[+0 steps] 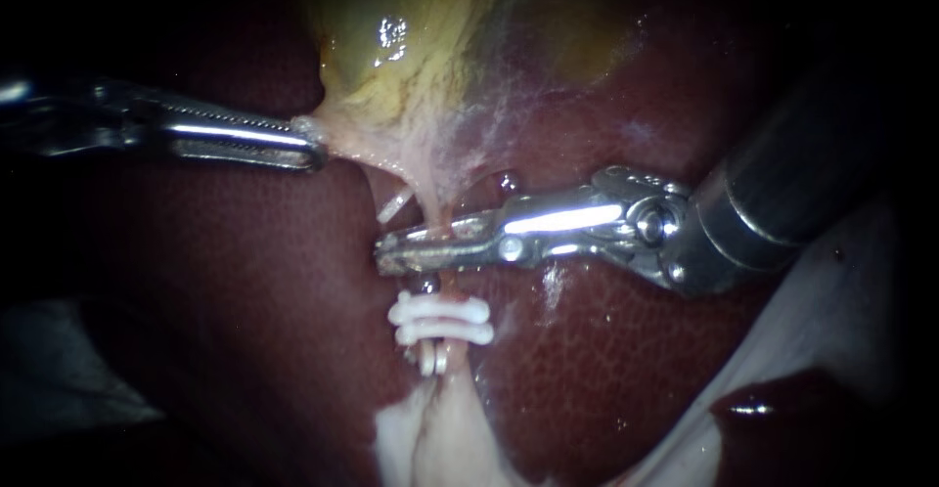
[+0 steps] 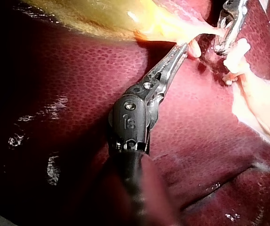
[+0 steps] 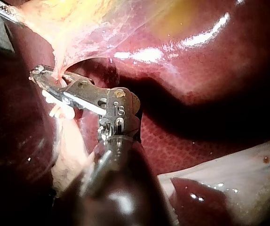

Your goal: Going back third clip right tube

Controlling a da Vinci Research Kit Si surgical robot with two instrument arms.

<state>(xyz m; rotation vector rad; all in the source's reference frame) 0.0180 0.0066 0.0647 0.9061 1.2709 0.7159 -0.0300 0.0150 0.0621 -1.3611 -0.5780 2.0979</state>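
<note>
My left instrument (image 1: 311, 145) comes in from the left, its jaws shut on the pale lower edge of the yellow-green gallbladder (image 1: 391, 47); the left wrist view shows that same hold (image 2: 184, 47). My right instrument (image 1: 386, 252) reaches in from the upper right, and a thin pink tube (image 1: 435, 215) passes between its slightly parted jaws. Just below them, two white clips (image 1: 440, 321) sit across this tube. A smaller white clip (image 1: 395, 204) shows to the left above the jaws. In the right wrist view the jaws (image 3: 37, 75) straddle the tissue strand above the white clips (image 3: 59, 107).
Dark red liver (image 1: 245, 282) surrounds the tubes on both sides. Pale tissue (image 1: 430, 438) spreads below the clips, and a white sheet of tissue (image 1: 822, 321) lies at the lower right. My right instrument's tip (image 2: 229, 23) shows ahead of the left jaws.
</note>
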